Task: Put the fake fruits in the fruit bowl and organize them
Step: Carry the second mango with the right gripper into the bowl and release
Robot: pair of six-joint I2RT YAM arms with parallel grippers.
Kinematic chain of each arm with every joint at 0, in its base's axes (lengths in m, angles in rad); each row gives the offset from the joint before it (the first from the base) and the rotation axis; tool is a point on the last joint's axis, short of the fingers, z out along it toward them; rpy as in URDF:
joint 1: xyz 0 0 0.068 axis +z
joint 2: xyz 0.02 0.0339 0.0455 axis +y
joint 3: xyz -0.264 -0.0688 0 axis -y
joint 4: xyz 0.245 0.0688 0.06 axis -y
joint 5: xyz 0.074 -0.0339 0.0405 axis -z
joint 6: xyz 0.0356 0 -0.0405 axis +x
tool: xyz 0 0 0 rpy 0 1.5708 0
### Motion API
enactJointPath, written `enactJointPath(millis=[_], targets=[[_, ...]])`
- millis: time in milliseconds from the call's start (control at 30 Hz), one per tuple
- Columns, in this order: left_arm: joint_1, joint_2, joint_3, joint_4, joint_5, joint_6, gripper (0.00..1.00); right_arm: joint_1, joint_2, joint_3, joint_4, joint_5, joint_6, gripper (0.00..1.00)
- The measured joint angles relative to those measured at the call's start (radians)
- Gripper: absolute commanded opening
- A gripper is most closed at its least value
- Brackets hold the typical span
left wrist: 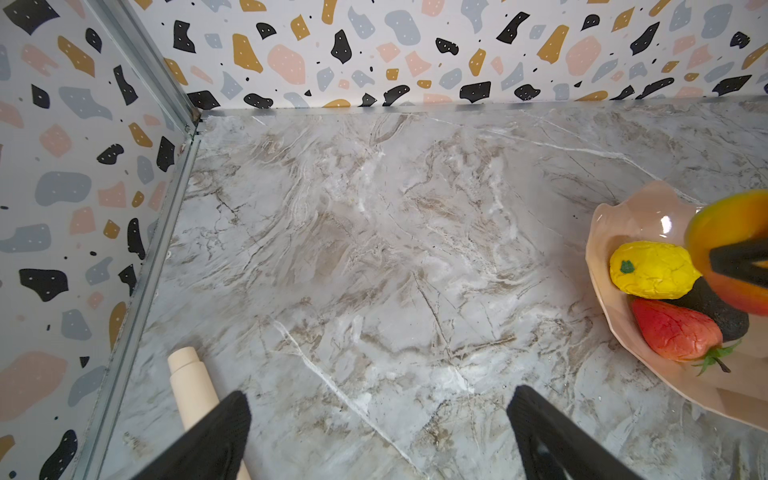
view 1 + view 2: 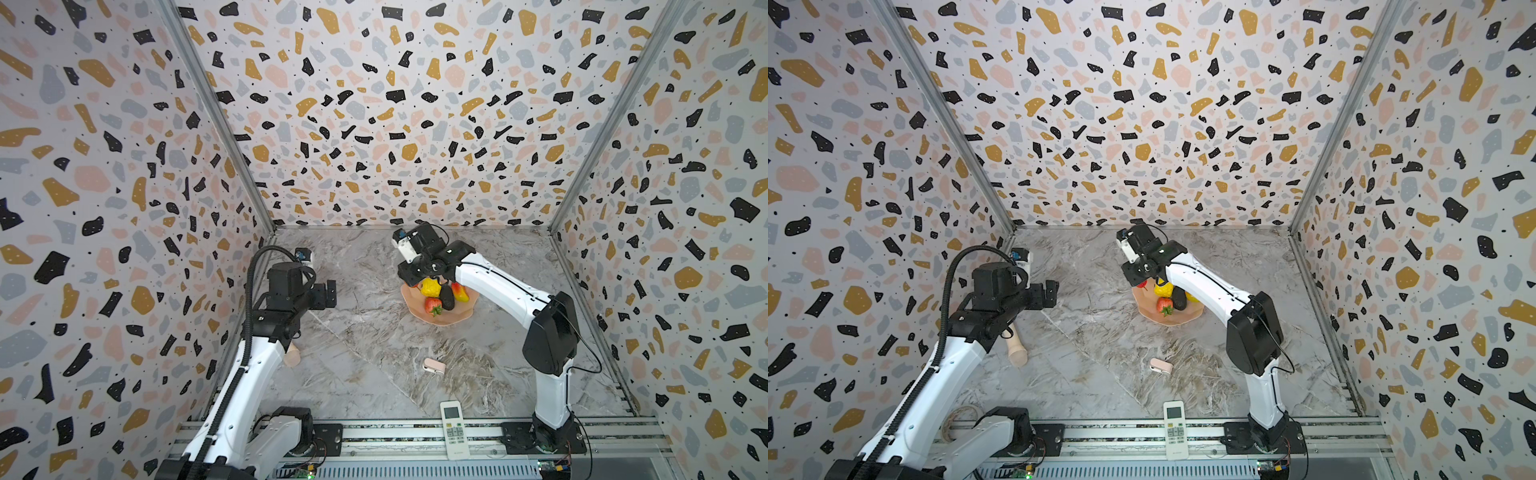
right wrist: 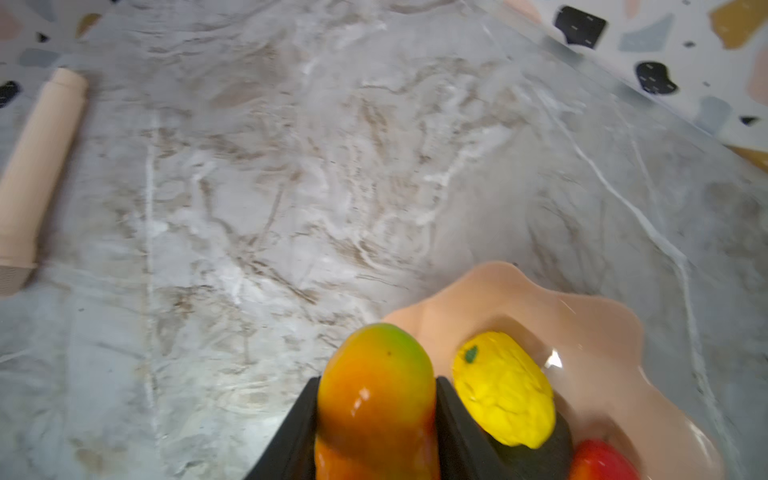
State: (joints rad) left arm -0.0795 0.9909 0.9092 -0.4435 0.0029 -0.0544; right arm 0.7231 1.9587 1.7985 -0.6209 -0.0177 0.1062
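Hanging over the bowl's [image 2: 1171, 322] rim in a top view, the right jaws clamp a mango [image 2: 1142, 284]. Left wrist view: the left jaws are wide apart and empty. Right wrist view: the mango is beside the yellow fruit [image 3: 503, 390] — better to shift inward over bare bowl before releasing.

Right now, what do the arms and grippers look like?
The left arm and right arm have white links and black joints. A ribbed black hose follows the left; a thin black cable loops beside the right. The left gripper and right gripper have black fingers.
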Motion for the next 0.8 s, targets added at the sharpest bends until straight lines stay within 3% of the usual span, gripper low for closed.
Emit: enactJointPath(millis=[233,467,800], targets=[[0.000,0.000,0.000,0.000,0.000,0.000,1.00,-0.050,0.005,-0.157,0.027,0.012,0.016,0.30],[0.000,0.000,0.000,0.001,0.000,0.000,1.00,-0.040,0.017,-0.169,0.080,-0.013,0.031,0.31],[0.000,0.000,0.000,0.000,0.000,0.000,1.00,-0.037,0.068,-0.169,0.109,-0.036,0.039,0.39]])
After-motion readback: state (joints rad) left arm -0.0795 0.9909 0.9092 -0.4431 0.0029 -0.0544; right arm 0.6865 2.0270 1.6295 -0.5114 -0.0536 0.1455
